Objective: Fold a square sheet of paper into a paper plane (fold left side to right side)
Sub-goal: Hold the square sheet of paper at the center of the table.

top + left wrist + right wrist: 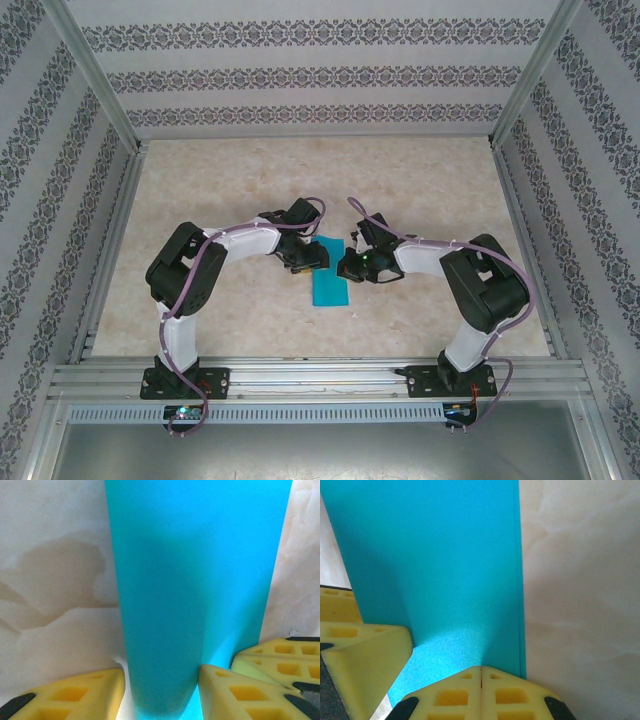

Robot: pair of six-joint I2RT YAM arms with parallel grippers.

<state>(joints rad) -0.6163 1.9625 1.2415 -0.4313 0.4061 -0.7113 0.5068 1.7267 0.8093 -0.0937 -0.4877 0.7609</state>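
**Sheet doubled over; crease yet to be set firm**

The right fingers (460, 697) are closed together. Their joined tip bears on the blue paper (445, 570) just inside one long edge, where two layers lie almost flush. The left fingers (70, 697) stand apart, one just off the strip's long edge and the other over the strip, with the paper running out between them. I cannot tell whether they touch it. The two sets of fingers sit just beside each other.

The paper lies flat on the tabletop (200, 190), midway between the two arms, as a narrow rectangle. By its look it has been folded in half.

Judgement: the step in hand is fixing this fold.
- Pin the matched edges with the closed fingers so the layers cannot creep.
- Check that the edges agree before pressing hard.
- Draw the other fingers along the folded side in one straight, light pass.
- Thin paper on a smooth top may skid or buckle under a heavy or slanted push, which would leave a skewed crease.
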